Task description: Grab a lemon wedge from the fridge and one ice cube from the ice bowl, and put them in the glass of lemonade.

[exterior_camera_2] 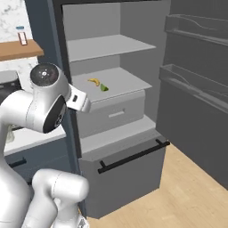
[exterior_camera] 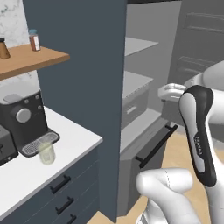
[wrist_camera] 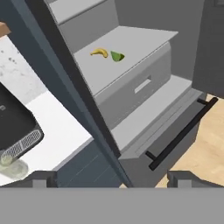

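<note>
Green lemon wedge (wrist_camera: 117, 56) beside a yellow banana piece (wrist_camera: 99, 52) — pale grey fridge (exterior_camera_2: 116, 87) shelves, black handle (wrist_camera: 181, 133).

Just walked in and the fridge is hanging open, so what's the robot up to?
The arm is reaching toward the open fridge, its gripper open, holding nothing and short of the shelves. The green lemon wedge lies on a middle shelf beside a yellow banana-like piece, untouched. The glass of lemonade waits on the white counter in front of the coffee machine. Nothing has been added to it yet, as far as I can tell.
</note>
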{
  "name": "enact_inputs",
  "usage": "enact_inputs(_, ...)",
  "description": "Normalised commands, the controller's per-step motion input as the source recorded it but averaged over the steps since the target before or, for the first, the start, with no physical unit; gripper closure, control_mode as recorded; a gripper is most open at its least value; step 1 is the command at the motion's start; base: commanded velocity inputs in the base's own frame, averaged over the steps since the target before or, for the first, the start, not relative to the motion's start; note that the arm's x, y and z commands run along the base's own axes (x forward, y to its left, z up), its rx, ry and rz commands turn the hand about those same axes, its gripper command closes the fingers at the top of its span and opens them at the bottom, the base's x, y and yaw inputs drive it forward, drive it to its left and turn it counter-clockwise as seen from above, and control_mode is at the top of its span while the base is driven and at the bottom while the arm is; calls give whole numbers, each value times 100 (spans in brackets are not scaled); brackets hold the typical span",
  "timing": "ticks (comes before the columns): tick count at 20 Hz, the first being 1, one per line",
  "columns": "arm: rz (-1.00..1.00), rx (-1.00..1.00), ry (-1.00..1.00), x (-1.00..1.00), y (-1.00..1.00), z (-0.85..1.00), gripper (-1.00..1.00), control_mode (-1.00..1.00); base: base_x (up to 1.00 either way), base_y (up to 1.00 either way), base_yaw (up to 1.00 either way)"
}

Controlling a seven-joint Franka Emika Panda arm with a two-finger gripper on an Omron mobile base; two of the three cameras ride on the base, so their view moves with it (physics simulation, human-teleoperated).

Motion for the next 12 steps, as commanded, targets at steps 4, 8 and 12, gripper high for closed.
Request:
enact_inputs(4,0,0,0,0,0,0,-100,100,26,-100,30)
enact_inputs(8,0,0,0,0,0,0,-100,100,52,-95,44)
enact_inputs(12,0,0,0,0,0,0,-100,100,30,-53,49)
